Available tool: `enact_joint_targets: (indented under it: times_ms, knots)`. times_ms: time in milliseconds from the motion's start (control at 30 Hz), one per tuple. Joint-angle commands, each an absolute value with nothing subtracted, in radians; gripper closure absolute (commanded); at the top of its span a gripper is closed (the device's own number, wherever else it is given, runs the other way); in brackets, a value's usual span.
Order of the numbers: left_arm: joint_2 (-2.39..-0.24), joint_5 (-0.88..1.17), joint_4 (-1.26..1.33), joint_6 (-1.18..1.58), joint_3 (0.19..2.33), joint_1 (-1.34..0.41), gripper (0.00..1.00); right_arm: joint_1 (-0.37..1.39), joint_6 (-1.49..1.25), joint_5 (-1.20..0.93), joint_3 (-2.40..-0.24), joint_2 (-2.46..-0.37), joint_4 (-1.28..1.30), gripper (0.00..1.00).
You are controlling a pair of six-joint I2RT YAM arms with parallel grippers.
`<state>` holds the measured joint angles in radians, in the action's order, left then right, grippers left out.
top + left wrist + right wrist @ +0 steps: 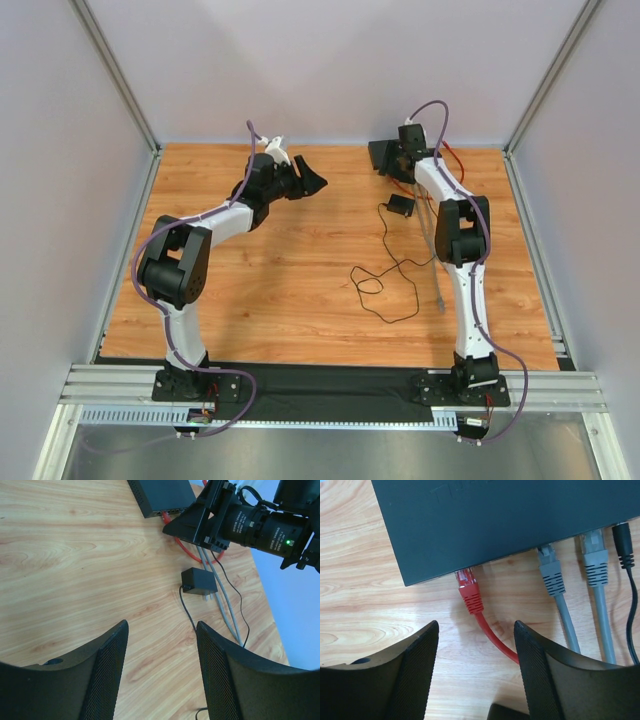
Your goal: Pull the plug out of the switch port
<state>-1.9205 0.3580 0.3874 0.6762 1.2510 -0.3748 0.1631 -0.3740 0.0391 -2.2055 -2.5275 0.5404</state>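
Note:
The flat black switch box (pixel 510 520) lies at the back right of the table. A red plug (pixel 469 589) sits in its leftmost visible socket, and its red cable (pixel 495 640) curves toward my right finger. My right gripper (pixel 476 630) is open just in front of the red plug, its fingers on either side of the cable and not touching it. In the top view the right gripper (pixel 388 160) covers most of the switch. My left gripper (pixel 162 627) is open and empty above bare wood, and it also shows in the top view (pixel 310 182).
Two grey plugs (pixel 550 572) and a black power plug (pixel 623 542) sit in sockets to the right of the red one. A small black adapter (pixel 401 206) with a thin looping cord (pixel 385 285) lies in front. Grey cables (pixel 437 270) run toward the near edge.

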Motion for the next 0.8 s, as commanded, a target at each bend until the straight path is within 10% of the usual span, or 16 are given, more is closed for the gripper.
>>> enact_joint_targets:
  times_ms: [0, 100, 767]
  knots:
    - [-1.885, 0.370, 0.449, 0.672, 1.244, -0.380, 0.36, 0.166, -0.382, 0.015, -2.247, -2.560, 0.568, 0.37]
    - [-1.884, 0.359, 0.445, 0.672, 1.236, -0.380, 0.36, 0.167, -0.376, 0.015, -2.260, -2.563, 0.591, 0.55]
    - [-1.867, 0.359, 0.456, 0.672, 1.213, -0.380, 0.37, 0.179, -0.318, 0.018, -2.237, -2.536, 0.653, 0.78]
